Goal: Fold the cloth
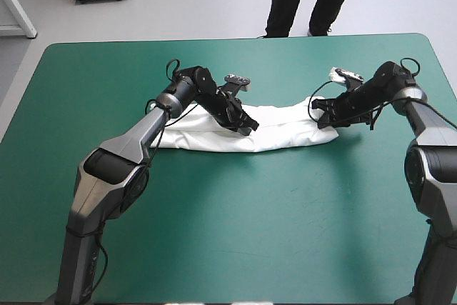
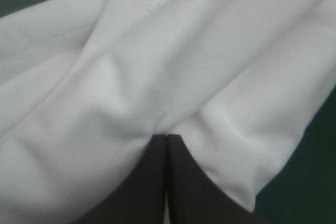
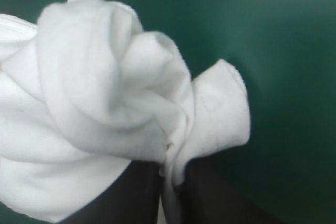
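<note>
While the T-shirt (image 1: 285, 132) lies as a long band on the teal-green cover (image 1: 214, 233), it is pinched mid-length by the left gripper (image 2: 167, 139) and at one end by the right gripper (image 3: 169, 166), both clamped on light, limp fabric judged best held at hemmed edges.

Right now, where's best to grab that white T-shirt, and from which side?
Likely by its two ends, coming in from each side: the T-shirt lies as a long flat band. The right gripper pinches the right end, the left gripper the middle; the left end lies free.
</note>
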Robot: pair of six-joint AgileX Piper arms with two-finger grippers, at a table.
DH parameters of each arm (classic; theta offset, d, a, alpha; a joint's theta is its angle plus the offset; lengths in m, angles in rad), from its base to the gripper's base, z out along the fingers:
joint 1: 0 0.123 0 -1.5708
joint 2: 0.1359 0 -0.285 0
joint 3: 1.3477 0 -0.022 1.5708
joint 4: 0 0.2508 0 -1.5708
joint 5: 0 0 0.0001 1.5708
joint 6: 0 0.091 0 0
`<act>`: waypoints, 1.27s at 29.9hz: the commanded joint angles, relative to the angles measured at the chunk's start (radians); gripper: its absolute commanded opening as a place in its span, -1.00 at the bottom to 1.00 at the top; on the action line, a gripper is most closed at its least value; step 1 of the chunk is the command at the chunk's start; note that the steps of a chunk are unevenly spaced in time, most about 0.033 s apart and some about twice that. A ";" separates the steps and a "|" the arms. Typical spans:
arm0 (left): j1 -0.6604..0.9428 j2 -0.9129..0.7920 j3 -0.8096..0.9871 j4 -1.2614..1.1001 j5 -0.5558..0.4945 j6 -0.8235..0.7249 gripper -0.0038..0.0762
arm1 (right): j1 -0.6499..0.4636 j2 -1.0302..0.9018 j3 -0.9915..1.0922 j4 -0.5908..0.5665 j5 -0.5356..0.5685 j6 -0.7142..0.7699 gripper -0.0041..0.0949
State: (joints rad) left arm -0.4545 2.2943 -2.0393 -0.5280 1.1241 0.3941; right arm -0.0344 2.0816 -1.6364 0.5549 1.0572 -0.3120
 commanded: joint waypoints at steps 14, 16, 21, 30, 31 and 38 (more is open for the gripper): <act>0.000 -0.055 -0.022 0.046 0.028 -0.029 -0.96 | 0.002 -0.162 -0.131 0.078 0.099 -0.029 -0.95; -0.002 -0.055 -0.023 0.037 0.038 -0.029 -0.96 | 0.002 -0.176 -0.154 0.078 0.104 -0.028 -0.95; -0.002 -0.055 -0.023 0.015 0.040 -0.029 -0.96 | 0.002 -0.204 -0.189 0.080 0.112 -0.020 -0.95; -0.002 -0.062 -0.055 0.019 0.045 -0.022 -0.96 | 0.002 -0.217 -0.192 0.080 0.115 -0.020 -0.95; -0.002 -0.067 -0.068 0.021 0.050 -0.022 -0.96 | 0.002 -0.217 -0.192 0.080 0.115 -0.020 -0.95; 0.016 -0.160 -0.176 0.107 0.125 -0.048 -0.96 | 0.002 -0.217 -0.192 0.130 0.121 -0.015 -0.95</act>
State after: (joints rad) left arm -0.4502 2.2648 -2.1572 -0.4261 1.2203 0.3733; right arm -0.0291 1.9339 -1.7954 0.6063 1.1918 -0.3254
